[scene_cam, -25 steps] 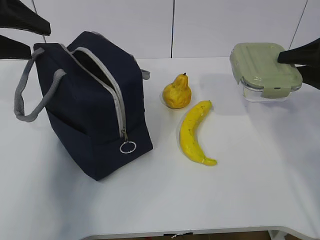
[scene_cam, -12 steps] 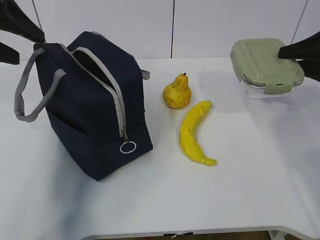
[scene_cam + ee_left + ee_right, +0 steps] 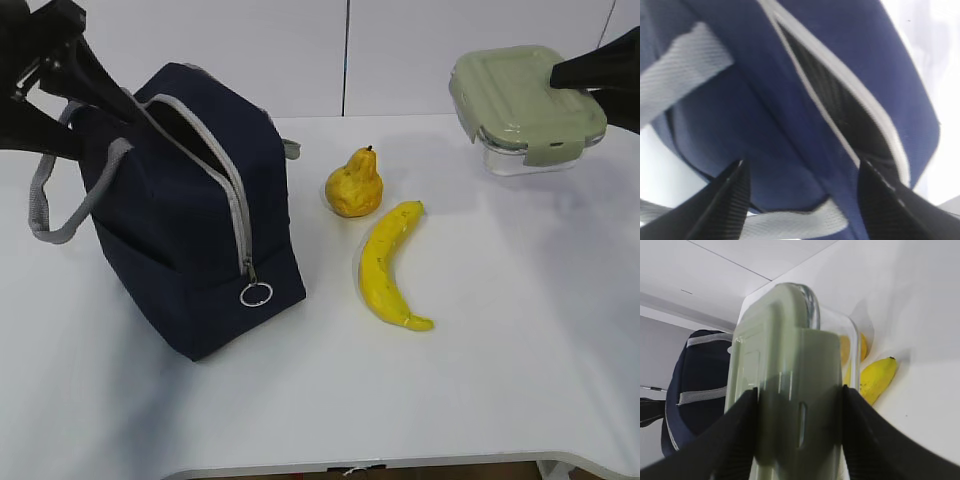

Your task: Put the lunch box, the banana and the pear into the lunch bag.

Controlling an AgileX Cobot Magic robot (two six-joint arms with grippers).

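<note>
The navy lunch bag (image 3: 190,215) stands at the left with its zipper open. My left gripper (image 3: 88,108) is at the bag's upper back corner by a grey handle, open. In the left wrist view its fingers (image 3: 732,197) stand wide on either side of bag fabric (image 3: 790,100) and a grey handle strap (image 3: 795,222). My right gripper (image 3: 575,90) is shut on the green-lidded lunch box (image 3: 525,100), held above the table at the far right. The box (image 3: 785,350) fills the right wrist view. The pear (image 3: 354,185) and banana (image 3: 385,265) lie on the table between them.
The white table (image 3: 500,350) ends at a front edge near the bottom of the exterior view. A white panelled wall stands close behind. The bag's metal ring pull (image 3: 256,294) hangs at its front corner. One grey handle loops out on the bag's left.
My right gripper has lifted the lunch box up off the table. My left gripper has moved right and down, onto the bag's upper back corner.
</note>
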